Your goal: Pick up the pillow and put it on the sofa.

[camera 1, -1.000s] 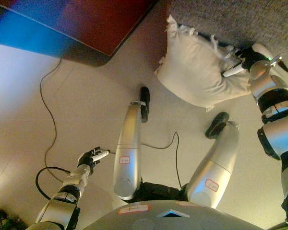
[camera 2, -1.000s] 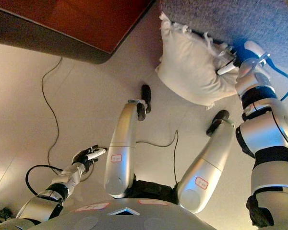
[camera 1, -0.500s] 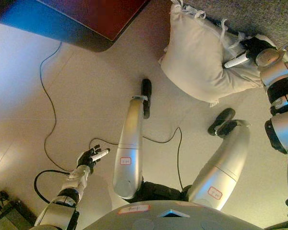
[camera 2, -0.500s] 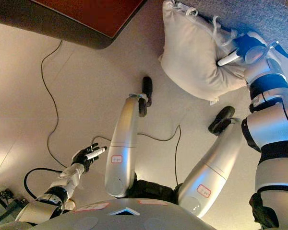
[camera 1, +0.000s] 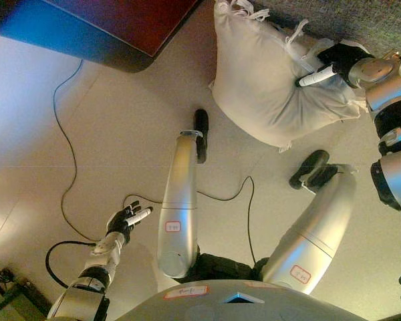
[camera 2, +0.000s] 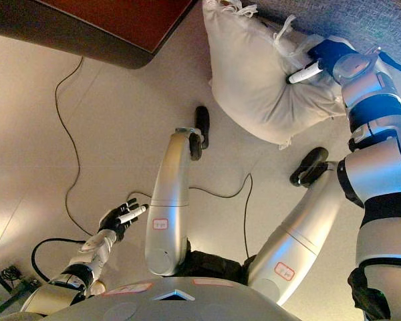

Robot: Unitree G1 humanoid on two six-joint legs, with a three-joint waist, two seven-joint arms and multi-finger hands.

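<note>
A cream-white pillow (camera 1: 267, 80) with tasselled corners rests on the floor against the grey fabric sofa (camera 1: 361, 20) at the top right. My right hand (camera 1: 334, 60) is closing on the pillow's right side, fingers curling into the cloth; it shows in the right eye view too (camera 2: 317, 59). My left hand (camera 1: 125, 221) hangs low at the lower left above the floor, fingers relaxed and holding nothing.
A dark red-brown table (camera 1: 120, 27) with a dark edge stands at the top left. A thin black cord (camera 1: 63, 154) runs over the pale floor at the left. A dark object (camera 1: 0, 281) lies at the bottom left corner.
My right hand has moved further left and begun to close on the pillow. The view has shifted a little. My left hand has barely moved.
</note>
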